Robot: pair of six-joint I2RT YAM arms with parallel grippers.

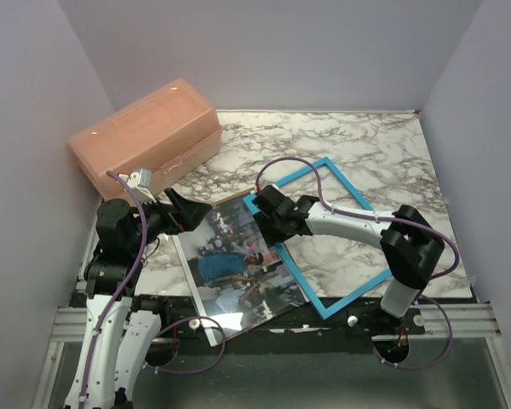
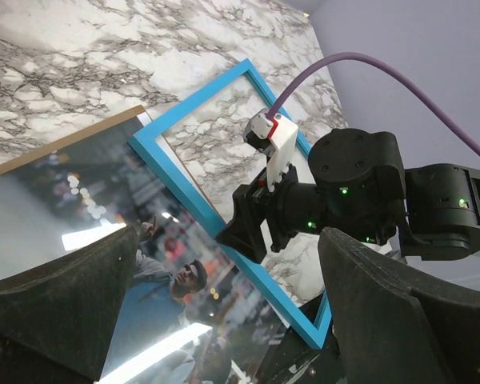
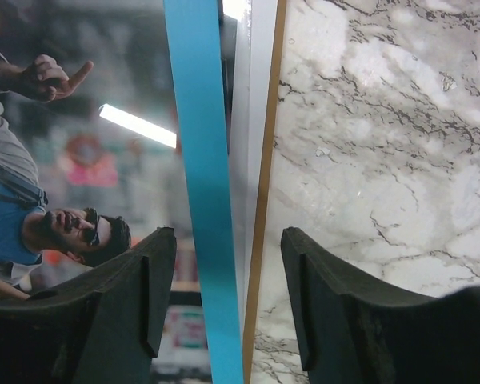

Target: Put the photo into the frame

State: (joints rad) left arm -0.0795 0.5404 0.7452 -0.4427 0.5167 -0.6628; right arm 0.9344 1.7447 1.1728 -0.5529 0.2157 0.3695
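Note:
The photo [image 1: 230,268], a glossy street print with a man in a blue shirt, lies face up at the table's near left, its lower end past the near edge. The blue frame [image 1: 355,288] lies face up to its right, and its left rail crosses the photo's right side. My right gripper [image 1: 266,210] is open and straddles that left rail [image 3: 198,200] just above it, with the photo [image 3: 56,144] to one side. My left gripper [image 1: 182,211] is open and empty, high over the photo's far left corner [image 2: 72,208]. The frame [image 2: 194,196] and the right gripper [image 2: 242,230] also show there.
A thin brown backing board edge [image 3: 264,200] shows under the photo's white border, beside the frame rail, and again in the left wrist view [image 2: 64,144]. A peach plastic lidded box [image 1: 145,136] stands at the back left. Grey walls close in the marble table [image 1: 366,153].

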